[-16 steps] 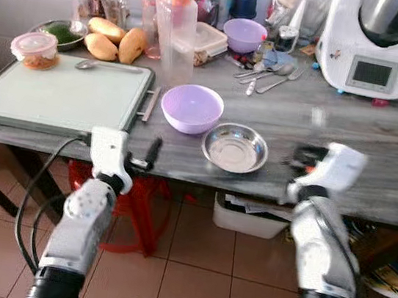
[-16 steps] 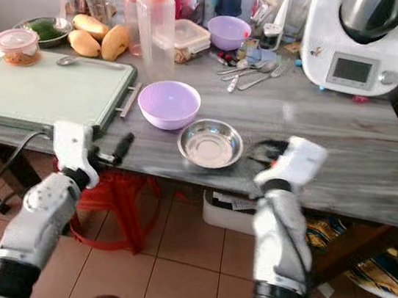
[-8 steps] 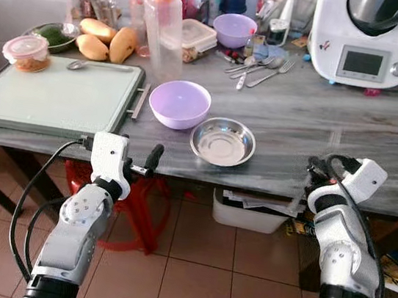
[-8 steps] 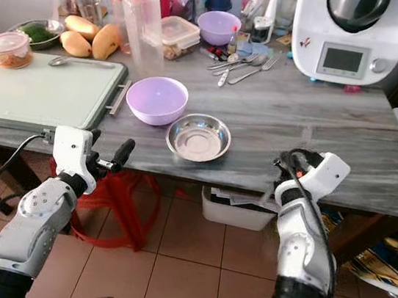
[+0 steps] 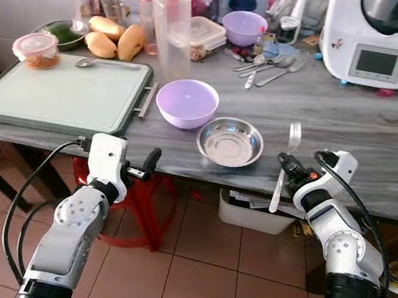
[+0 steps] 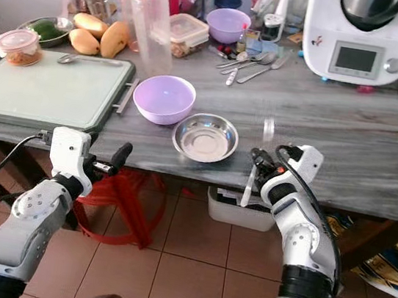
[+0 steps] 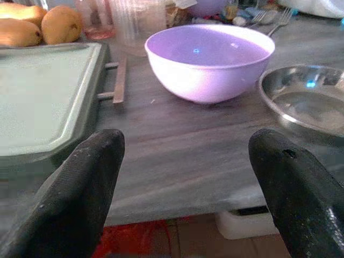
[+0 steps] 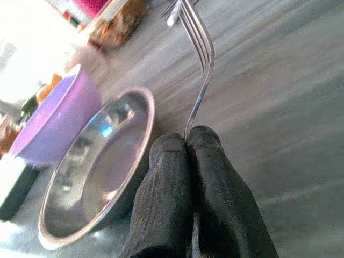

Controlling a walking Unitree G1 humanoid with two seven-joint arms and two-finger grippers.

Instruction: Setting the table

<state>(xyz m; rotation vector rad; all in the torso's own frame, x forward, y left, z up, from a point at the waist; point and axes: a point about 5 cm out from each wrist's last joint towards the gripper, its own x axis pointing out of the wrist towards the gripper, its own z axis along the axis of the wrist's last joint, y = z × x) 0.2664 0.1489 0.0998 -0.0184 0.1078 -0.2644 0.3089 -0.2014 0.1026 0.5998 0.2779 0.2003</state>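
A steel bowl (image 5: 230,141) sits near the front edge of the grey table (image 5: 364,135), with a large purple bowl (image 5: 187,103) just behind it to the left. My right gripper (image 5: 289,169) hovers at the table's front edge, right of the steel bowl, shut on a metal fork (image 5: 287,158) held tines-up. The right wrist view shows its fingers (image 8: 166,177) pinched on the fork (image 8: 199,80), the steel bowl (image 8: 97,177) close by. My left gripper (image 5: 151,163) stands open above the table's front edge, facing the purple bowl (image 7: 207,59).
A green tray (image 5: 66,93) lies at the left with a spoon and a lidded tub. Mangoes (image 5: 118,40), a tall bottle (image 5: 173,23), a small purple bowl (image 5: 244,28), loose cutlery (image 5: 266,66) and a white appliance (image 5: 381,41) stand at the back. A red stool (image 5: 142,208) is underneath.
My right arm has swung left from the table's right front edge toward the steel bowl, and the fork now stands upright beside it. The left arm has moved a little; the camera shifted.
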